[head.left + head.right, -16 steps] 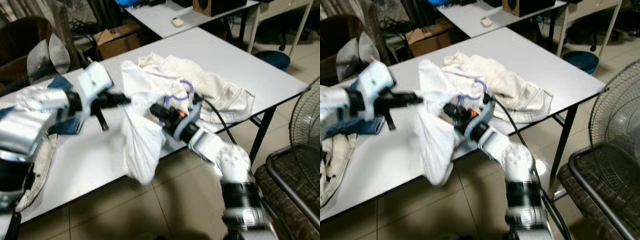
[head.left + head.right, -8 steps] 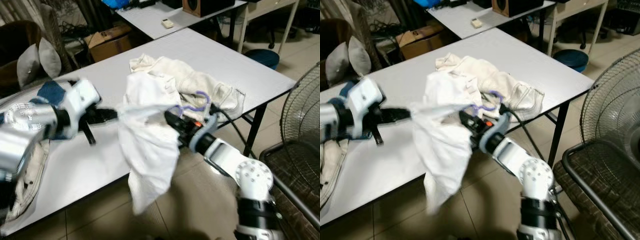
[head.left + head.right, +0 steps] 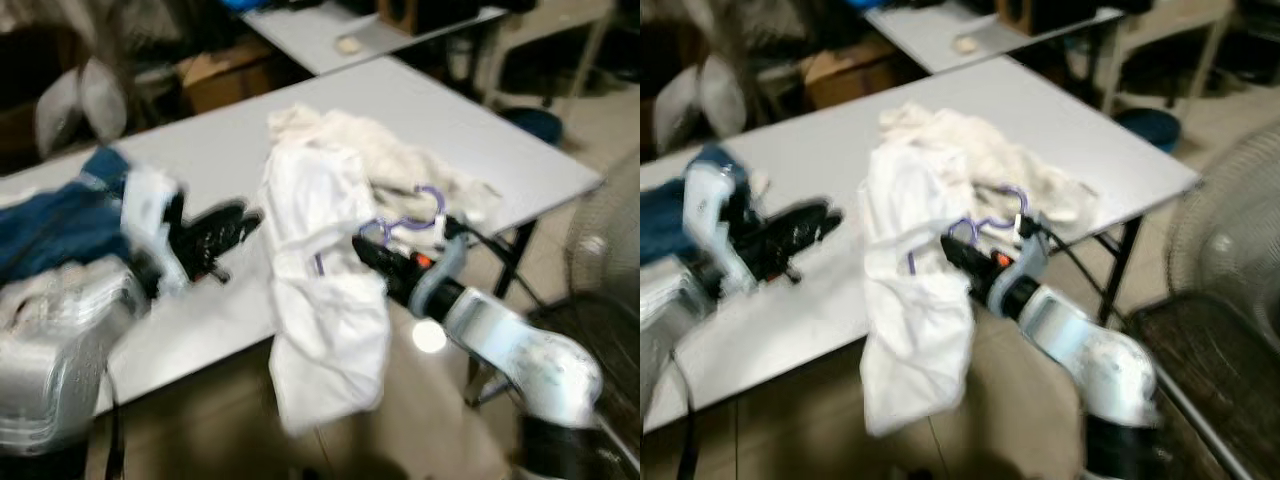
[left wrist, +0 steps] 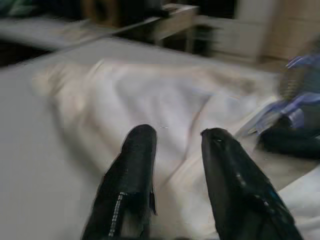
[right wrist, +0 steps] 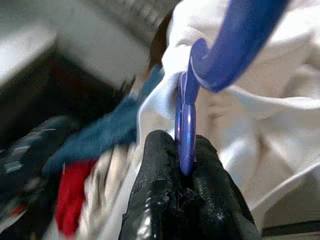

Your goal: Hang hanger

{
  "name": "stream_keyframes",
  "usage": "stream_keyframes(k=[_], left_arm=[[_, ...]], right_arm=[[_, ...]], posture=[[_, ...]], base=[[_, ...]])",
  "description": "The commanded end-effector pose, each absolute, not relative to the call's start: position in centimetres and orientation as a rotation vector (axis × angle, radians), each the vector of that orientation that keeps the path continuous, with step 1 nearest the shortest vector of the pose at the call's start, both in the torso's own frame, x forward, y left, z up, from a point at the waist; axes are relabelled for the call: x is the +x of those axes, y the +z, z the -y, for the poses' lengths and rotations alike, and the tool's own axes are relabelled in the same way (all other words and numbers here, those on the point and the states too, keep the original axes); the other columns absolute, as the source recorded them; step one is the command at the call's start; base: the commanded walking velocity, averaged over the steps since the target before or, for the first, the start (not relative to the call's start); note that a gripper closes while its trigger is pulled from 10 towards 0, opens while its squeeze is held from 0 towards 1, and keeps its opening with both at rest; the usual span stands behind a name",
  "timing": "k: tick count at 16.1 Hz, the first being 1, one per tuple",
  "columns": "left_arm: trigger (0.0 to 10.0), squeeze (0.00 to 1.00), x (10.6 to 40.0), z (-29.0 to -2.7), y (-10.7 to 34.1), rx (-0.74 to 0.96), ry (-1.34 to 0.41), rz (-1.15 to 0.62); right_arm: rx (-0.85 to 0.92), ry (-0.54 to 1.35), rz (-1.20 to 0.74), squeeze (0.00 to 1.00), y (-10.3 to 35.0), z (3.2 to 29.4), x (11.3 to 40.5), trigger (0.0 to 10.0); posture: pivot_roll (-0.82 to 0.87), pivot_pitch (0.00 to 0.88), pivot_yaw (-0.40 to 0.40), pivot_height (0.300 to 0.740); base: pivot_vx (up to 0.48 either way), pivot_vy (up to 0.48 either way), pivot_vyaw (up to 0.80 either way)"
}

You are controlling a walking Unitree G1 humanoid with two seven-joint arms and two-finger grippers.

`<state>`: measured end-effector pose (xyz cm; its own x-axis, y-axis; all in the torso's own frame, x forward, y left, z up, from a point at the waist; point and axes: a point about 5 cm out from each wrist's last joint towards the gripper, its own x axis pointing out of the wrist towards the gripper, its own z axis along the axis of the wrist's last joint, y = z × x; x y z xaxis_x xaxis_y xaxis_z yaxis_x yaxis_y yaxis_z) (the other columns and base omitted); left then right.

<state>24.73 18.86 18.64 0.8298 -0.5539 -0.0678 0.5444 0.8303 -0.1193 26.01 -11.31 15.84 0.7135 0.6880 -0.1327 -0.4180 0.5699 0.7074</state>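
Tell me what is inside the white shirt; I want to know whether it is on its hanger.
A purple hanger sits inside the white shirt, its hook out and pinched by the right gripper. Its arms are mostly covered.

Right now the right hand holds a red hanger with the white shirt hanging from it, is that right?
Not quite: the hanger is blue-purple, not red, as the right wrist view shows. The right hand does hold it, with the white shirt hanging from it.

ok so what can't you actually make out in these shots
- Purple hanger, right wrist view: its lower bar is buried in the white garment.
- Right gripper: shut on the hanger; the contact point is hidden between the fingers.
- Eye views: motion blur smears the left gripper.
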Motion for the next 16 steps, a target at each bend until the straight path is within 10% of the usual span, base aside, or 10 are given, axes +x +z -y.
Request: stream_keyframes(k=[1,12,16], left_arm=[[10.0,1.00,24.1,-19.2,18.9,-0.098,-0.511,-0.091],[10.0,1.00,19.2,-16.5,15.4,-0.165,-0.359,-0.155],[10.0,0.53,18.8,-16.2,13.6,-0.055,-0.363,-0.219]], right_arm=[[0.657,0.785,-0.404,0.00,17.0,10.9,24.8,10.0],[0.360,0.977,-0.538,0.00,16.2,14.2,17.8,10.0],[0.314,0.958,-0.550,0.00,15.5,13.5,17.6,10.0]], posture=[[-0.11,0.000,0.118,0.740],[-0.12,0.032,0.044,0.740],[-0.13,0.046,0.043,0.740]], base=[[0.000,0.000,0.80],[0.000,0.000,0.80],[0.000,0.000,0.80]])
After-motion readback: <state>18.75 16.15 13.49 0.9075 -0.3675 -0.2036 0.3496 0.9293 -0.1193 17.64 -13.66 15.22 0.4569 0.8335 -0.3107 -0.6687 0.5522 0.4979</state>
